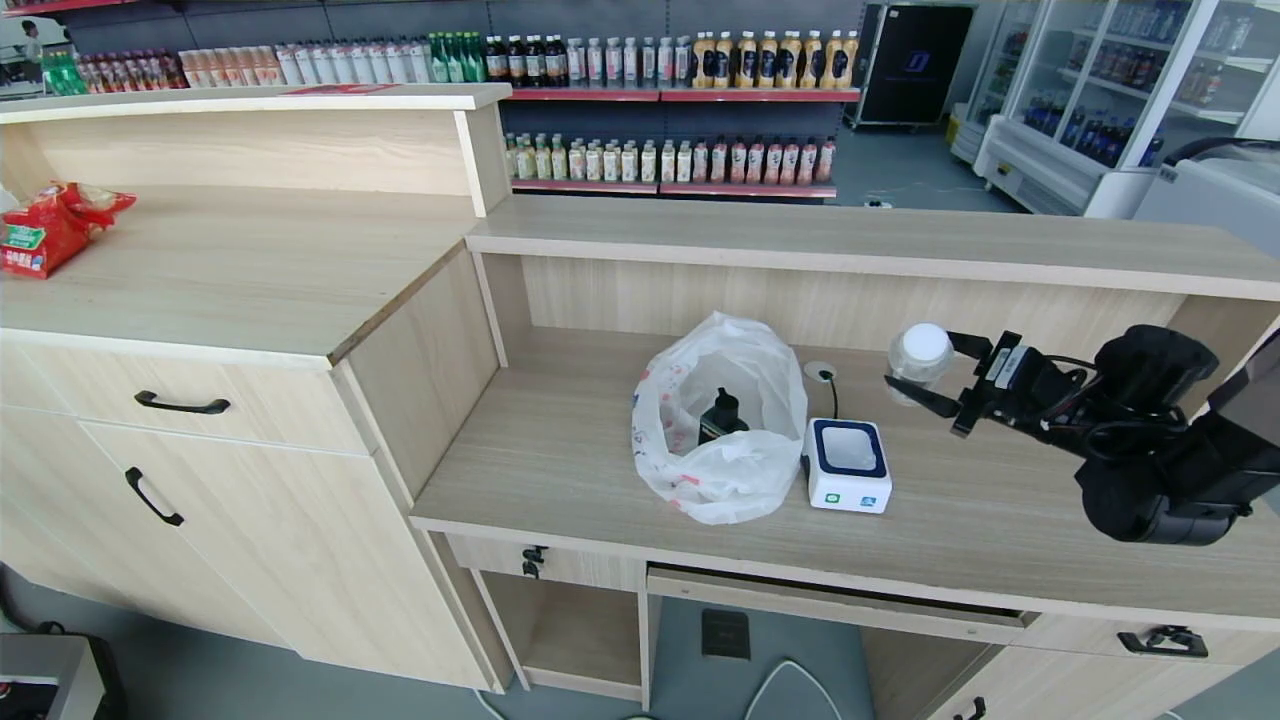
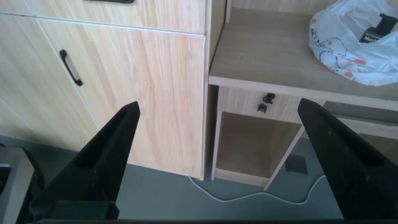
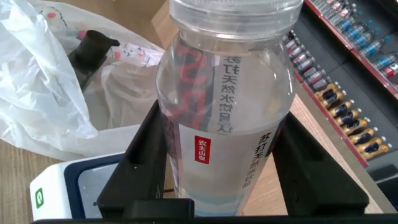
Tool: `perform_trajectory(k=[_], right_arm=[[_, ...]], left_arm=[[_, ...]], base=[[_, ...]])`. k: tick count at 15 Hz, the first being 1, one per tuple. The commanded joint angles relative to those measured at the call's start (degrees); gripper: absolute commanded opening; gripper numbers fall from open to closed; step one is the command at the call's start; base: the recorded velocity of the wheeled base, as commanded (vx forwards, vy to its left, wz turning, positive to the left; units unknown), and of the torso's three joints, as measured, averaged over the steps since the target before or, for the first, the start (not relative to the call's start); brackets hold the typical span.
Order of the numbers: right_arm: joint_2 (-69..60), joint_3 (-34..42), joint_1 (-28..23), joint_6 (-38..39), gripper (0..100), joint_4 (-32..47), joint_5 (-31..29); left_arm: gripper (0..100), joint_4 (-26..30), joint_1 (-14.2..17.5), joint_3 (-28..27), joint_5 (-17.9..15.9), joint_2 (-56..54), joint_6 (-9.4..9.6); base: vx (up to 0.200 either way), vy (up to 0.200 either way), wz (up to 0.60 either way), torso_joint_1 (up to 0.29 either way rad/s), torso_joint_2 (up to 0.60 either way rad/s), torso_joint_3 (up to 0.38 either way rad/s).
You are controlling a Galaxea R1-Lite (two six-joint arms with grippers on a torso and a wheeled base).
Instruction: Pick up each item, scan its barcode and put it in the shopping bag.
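**Mia:** What is closest when we look down from the head?

**Ben:** The right claw (image 1: 925, 372). It grips a clear water bottle (image 1: 920, 350) with a white cap, over the back of the counter (image 1: 560, 450).

**Mia:** Where is the scanner?

**Ben:** The white scanner (image 1: 848, 463) sits on the counter, near the bottle. The shopping bag (image 1: 680, 470) lies just beside it, open, with a dark bottle (image 1: 722, 412) inside. A red packet (image 1: 55, 228) lies far off on the high counter.

**Mia:** And the left wrist view?

**Ben:** The left claw (image 2: 221, 155) is spread wide and holds nothing. It faces a cupboard door (image 2: 149, 87), well apart from the bag.

**Mia:** And the right wrist view?

**Ben:** The two fingers (image 3: 143, 155) press the water bottle (image 3: 227, 106) from both sides. The scanner (image 3: 74, 183) and the bag (image 3: 37, 93) are just past it.

**Mia:** So how much is done?

**Ben:** I think one thing is bagged. The water bottle has yet to go in the bag, and I can't tell if it has beeped. The red packet looks untouched.
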Motion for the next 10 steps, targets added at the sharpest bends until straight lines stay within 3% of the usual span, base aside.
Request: perform_trajectory(k=[1, 10], right_arm=[[1.9, -0.7, 0.7, 0.1, 0, -0.7, 0.0], [6.7, -4.1, 2.2, 0.5, 0, -3.2, -0.1]], left_arm=[[100, 0.0, 0.0, 0.0, 0.1, 0.0, -0.03], [100, 0.0, 0.0, 0.0, 0.0, 0.0, -0.03]], base=[[0.000, 0.000, 0.00, 0.000, 0.00, 0.000], [0.000, 0.000, 0.00, 0.000, 0.00, 0.000]])
